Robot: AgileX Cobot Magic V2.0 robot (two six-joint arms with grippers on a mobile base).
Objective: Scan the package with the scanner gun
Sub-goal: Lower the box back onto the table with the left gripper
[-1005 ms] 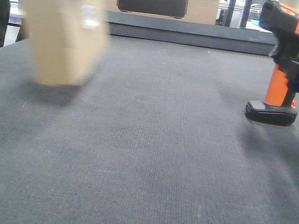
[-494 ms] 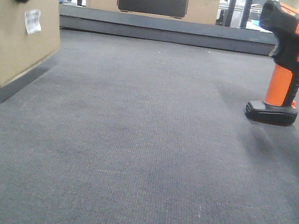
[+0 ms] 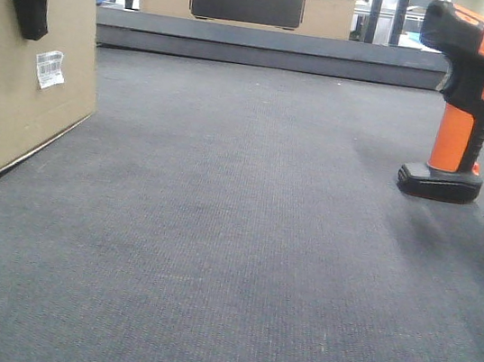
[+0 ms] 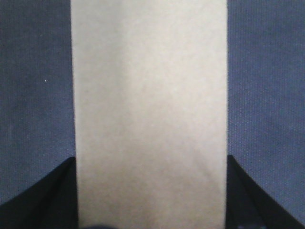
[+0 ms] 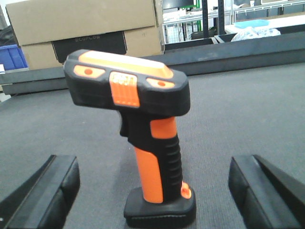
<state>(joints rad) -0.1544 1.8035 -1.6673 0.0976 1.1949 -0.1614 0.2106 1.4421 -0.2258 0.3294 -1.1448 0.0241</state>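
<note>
Plainly, the left claw (image 4: 151, 160) clamps the package (image 3: 18, 93), which rests on the tabletop (image 3: 234, 234) well left of the scanner gun (image 3: 462, 96). The right claw (image 5: 152, 171) stands wide apart around the scanner gun, not touching it.

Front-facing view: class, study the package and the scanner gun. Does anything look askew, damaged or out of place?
Nothing stands out. The package sits flat on the mat with its barcode label intact, and the scanner gun stands upright on its base.
</note>
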